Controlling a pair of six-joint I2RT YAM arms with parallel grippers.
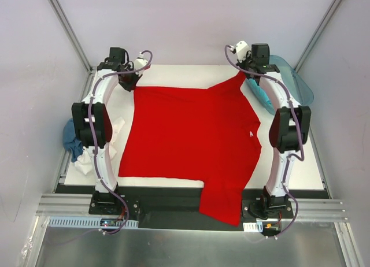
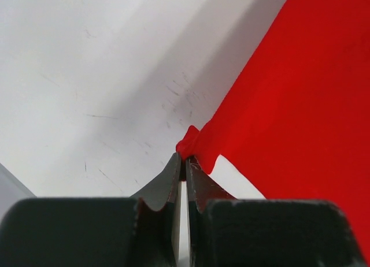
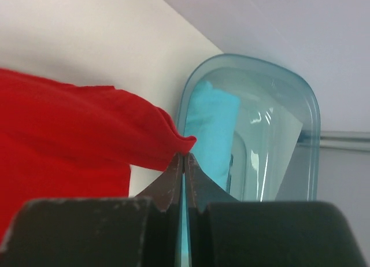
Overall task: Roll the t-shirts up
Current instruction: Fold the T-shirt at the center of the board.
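A bright red t-shirt (image 1: 191, 134) lies spread flat across the white table (image 1: 300, 169), one sleeve hanging over the near edge. My left gripper (image 1: 132, 85) is at its far left corner, shut on a pinch of the red cloth (image 2: 193, 141). My right gripper (image 1: 245, 73) is at the far right corner, shut on the red hem (image 3: 179, 143) and holding it slightly raised. A turquoise t-shirt (image 3: 214, 122) lies rolled inside the tub. A denim blue t-shirt (image 1: 72, 138) and a white t-shirt (image 1: 87, 160) lie crumpled at the table's left edge.
The translucent teal plastic tub (image 1: 292, 82) stands at the back right corner, just beyond my right gripper (image 3: 184, 156). Grey walls and a metal frame enclose the table on three sides.
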